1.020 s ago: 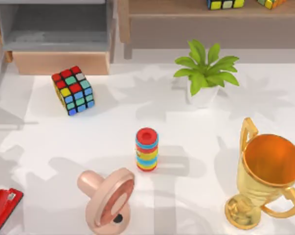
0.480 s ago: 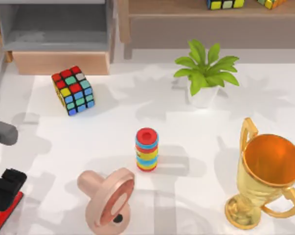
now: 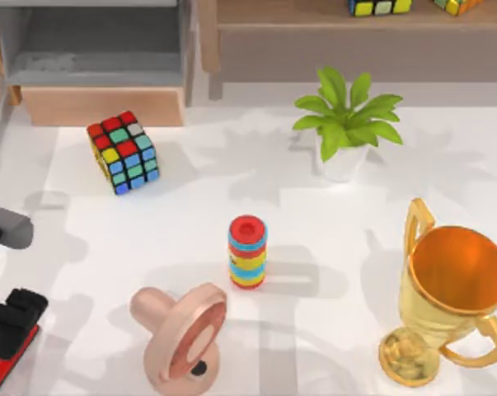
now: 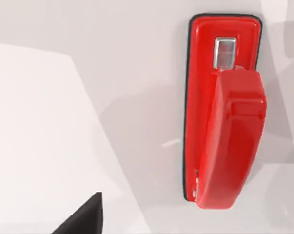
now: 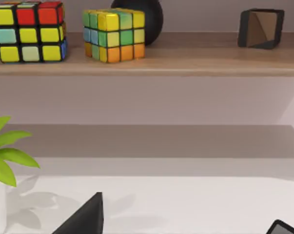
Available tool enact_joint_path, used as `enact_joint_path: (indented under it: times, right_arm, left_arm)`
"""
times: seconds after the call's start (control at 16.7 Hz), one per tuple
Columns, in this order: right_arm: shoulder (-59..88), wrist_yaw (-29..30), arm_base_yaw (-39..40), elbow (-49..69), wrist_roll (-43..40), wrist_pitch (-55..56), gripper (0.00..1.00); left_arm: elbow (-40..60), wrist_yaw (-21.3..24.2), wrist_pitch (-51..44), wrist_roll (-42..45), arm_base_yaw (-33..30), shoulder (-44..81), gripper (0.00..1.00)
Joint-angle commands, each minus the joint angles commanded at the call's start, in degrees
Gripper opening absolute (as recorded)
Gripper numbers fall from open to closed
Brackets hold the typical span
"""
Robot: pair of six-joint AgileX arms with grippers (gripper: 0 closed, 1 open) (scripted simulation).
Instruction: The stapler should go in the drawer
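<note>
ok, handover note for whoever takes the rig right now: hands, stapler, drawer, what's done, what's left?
Left hand: at the table's near left edge, right over the stapler; nothing gripped yet.
Right arm: parked, its wrist camera facing the shelf.
Stapler: flat on the table at the near left corner, partly under the left hand in the top view.
Drawer: far left, pulled open.
Done: left arm brought to the stapler.
Left: grasp it, lift, carry it past the cube and release it in the drawer.
</note>
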Motion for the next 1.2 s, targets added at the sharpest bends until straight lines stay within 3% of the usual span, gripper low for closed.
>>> enact_joint_path:
  times: [0.42, 0.78, 1.2]
  right_arm:
    - [0.00, 0.00, 0.00, 0.00, 0.00, 0.00, 1.00]
    - [0.00, 0.00, 0.00, 0.00, 0.00, 0.00, 1.00]
    - [0.00, 0.00, 0.00, 0.00, 0.00, 0.00, 1.00]
  left_arm:
    - [-8.73, -0.05, 16.02, 0.18, 0.05, 6.56, 1.00]
    - [-10.13, -0.06, 18.07, 0.26, 0.05, 7.74, 1.00]
    - [-10.13, -0.06, 18.07, 0.26, 0.05, 7.74, 0.47]
